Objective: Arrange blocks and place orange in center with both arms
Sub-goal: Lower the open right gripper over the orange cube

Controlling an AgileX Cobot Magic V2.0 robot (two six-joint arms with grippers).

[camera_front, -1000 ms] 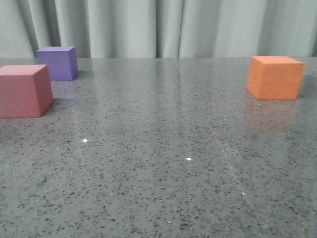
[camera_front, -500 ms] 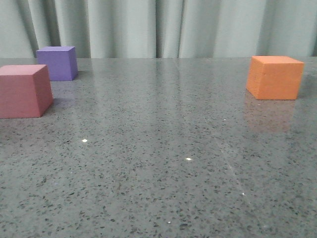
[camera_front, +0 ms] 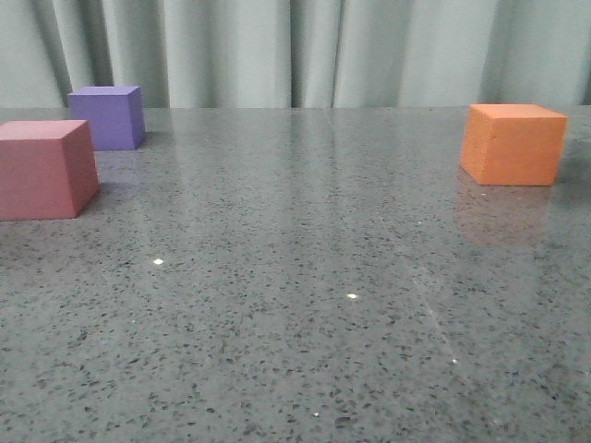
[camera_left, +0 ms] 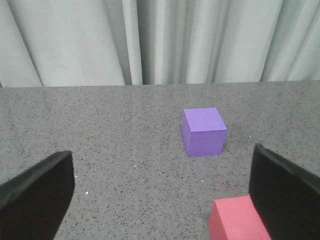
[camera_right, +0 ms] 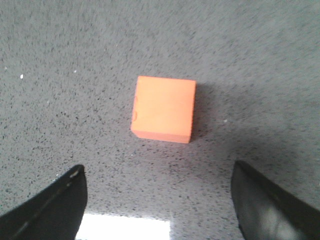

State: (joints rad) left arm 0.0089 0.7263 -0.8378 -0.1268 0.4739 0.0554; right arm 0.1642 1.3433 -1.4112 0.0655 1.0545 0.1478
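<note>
The orange block (camera_front: 513,143) sits alone on the table (camera_front: 295,305), well apart from the purple block (camera_front: 108,117) and the pink block (camera_front: 44,169), which stand near each other, so it is not yet between them. The right gripper (camera_right: 160,210) hangs above the orange block, spread wide and empty, likely lining up a grasp. The left gripper (camera_left: 165,195), also wide and empty, faces the purple block with the pink one near one finger.

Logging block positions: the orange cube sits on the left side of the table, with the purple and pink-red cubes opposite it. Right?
Not quite. The front view shows the orange cube on the right side; the purple cube and pink-red cube are opposite it, on the left.
</note>
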